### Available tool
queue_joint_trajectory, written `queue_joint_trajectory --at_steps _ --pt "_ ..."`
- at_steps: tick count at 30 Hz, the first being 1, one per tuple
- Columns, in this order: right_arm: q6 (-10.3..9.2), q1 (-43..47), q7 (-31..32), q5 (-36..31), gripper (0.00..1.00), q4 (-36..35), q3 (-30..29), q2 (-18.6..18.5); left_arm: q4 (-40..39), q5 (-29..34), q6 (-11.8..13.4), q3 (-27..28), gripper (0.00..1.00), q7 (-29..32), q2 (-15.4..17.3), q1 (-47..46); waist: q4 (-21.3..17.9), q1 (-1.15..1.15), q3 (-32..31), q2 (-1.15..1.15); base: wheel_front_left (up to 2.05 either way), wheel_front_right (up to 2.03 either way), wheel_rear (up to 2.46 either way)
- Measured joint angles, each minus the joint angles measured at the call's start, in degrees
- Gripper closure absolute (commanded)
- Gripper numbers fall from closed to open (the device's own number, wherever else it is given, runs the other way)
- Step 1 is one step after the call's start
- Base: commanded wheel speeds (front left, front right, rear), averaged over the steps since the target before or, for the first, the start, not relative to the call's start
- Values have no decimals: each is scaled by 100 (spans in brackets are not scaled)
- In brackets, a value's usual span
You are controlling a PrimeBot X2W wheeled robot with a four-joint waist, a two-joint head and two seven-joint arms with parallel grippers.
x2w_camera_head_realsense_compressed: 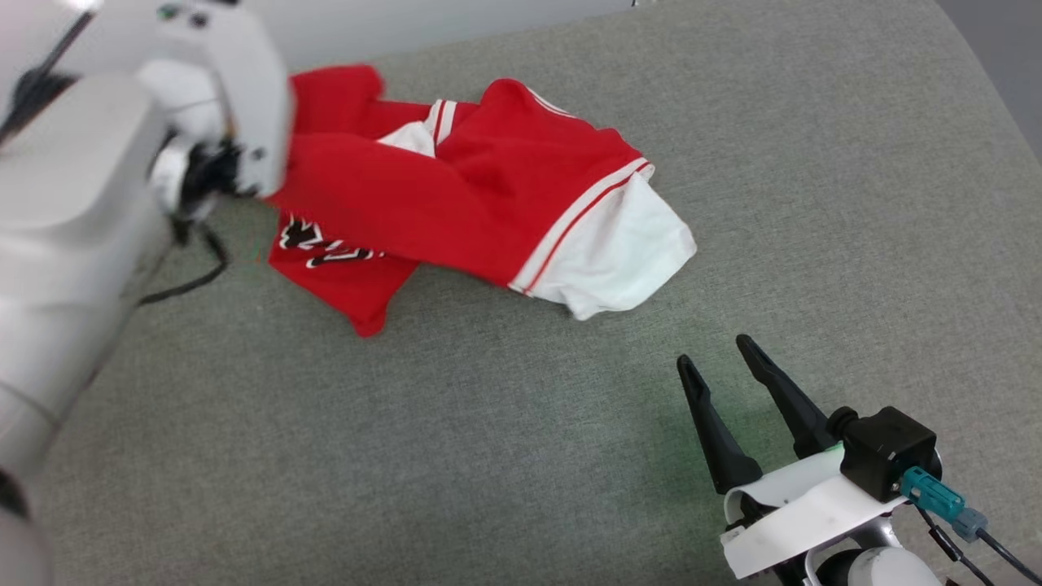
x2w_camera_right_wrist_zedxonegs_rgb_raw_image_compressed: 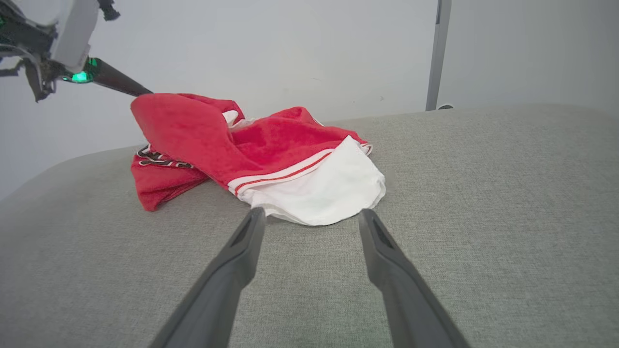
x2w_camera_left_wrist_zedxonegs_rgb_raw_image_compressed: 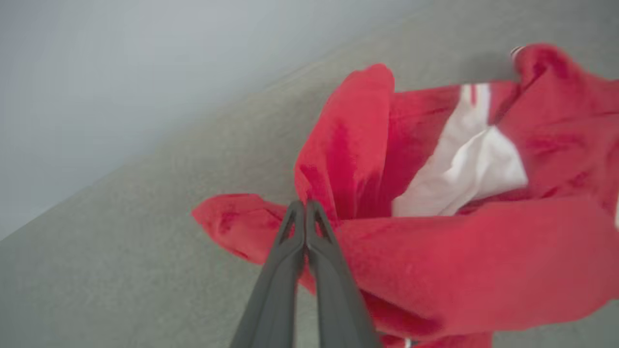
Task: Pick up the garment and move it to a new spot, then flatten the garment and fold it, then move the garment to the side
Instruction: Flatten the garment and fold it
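Counter: a broad grey fabric-covered counter (x2w_camera_head_realsense_compressed: 521, 456) carried everything. Its rounded far edge ran just behind the heap, so a careless drag that way could have tipped cloth over it.
Garment: the bright red jersey T-shirt with white sleeves (x2w_camera_head_realsense_compressed: 472, 187) lay crumpled toward the counter's far left, folded over itself. Lifted as one bunch, it might have hung twisted and been hard to flatten, I reckoned.
Left arm: the pale left arm (x2w_camera_head_realsense_compressed: 73, 212) stood over the garment's left end, with a loose black cable (x2w_camera_head_realsense_compressed: 195, 273) hanging just beside the cloth. That loop looked able to catch a fold.
Left jaws: pressed together, pinching a raised red fold at the garment's edge. Only the tips had cloth, so so thin a bite could have slipped under the shirt's weight.
Right jaws: spread wide above bare counter, near the sleeve, touching nothing.
White sleeve: the floppy white sleeve with red stripe trim (x2w_camera_head_realsense_compressed: 627, 244) sprawled nearest those spread jaws and could have snagged there if dragged.
Lettering: the black white-outlined lettering (x2w_camera_head_realsense_compressed: 313, 242) lay half tucked under.
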Motion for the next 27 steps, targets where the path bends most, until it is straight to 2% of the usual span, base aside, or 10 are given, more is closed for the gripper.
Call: queue_joint_trajectory --at_steps 4,10,12,13,14,19,27 --pt "0 -3 8 -1 0 -30 -20 -26 176 -69 -25 -71 100 140 287 397 30 0 31 0 0 0 0" --pt "0 -3 79 -25 0 -101 -71 -43 255 -431 -166 -74 100 699 303 908 110 0 49 0 0 0 0" --pt "0 -3 105 -34 0 -121 -87 -58 213 -448 -169 -37 100 604 310 898 138 0 51 0 0 0 0" --pt "0 -5 111 -37 0 -131 -91 -65 197 -443 -122 0 67 446 313 891 151 0 51 0 0 0 0" --pt "0 -8 127 -43 0 -137 -90 -65 179 -403 -75 20 0 292 321 861 162 0 50 0 0 0 0" --pt "0 -12 136 -44 0 -147 -54 -59 -65 -151 -97 -4 0 5 325 466 184 0 8 0 0 0 0" --pt "0 -26 99 -16 0 -118 65 -30 -558 -31 -534 -148 0 172 9 69 77 0 64 0 0 0 0"
